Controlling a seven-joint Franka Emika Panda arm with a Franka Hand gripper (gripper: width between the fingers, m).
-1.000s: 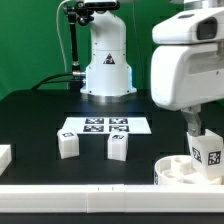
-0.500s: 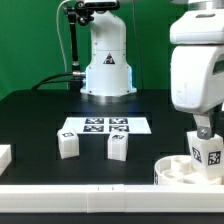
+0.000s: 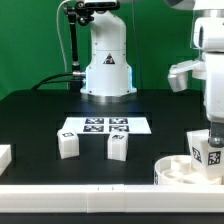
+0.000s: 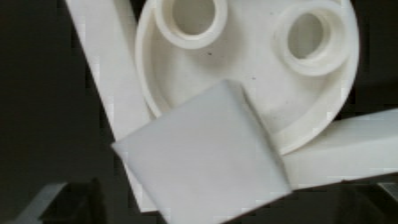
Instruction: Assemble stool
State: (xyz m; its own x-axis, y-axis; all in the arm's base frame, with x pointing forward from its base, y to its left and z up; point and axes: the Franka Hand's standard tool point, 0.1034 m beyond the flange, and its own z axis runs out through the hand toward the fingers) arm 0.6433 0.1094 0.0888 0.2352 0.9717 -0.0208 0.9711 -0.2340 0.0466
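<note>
1. Arm upright at the exterior view's right, directly above the seat [image 3: 185, 172].
2. Tool [image 3: 213, 136] spread wide, gripping nothing, just over a leg block [image 3: 206, 152] standing in the seat.
3. Two leg blocks [image 3: 68, 145] [image 3: 118, 146] left of the seat on the surface [image 3: 30, 125], near the marker board [image 3: 104, 126].

Exterior view: evenly lit, bright overhead light; white parts near washed out against the black table [image 3: 30, 115], a pale sheen on its far surface. Shadows soft and short under the leg blocks [image 3: 68, 146]. Coarse, low-detail picture; tag patterns barely readable.

Wrist view: dimmer, greyish. Round seat [image 4: 214, 70] and nearest block [image 4: 205, 155] soft, out of focus; dark background featureless.
</note>
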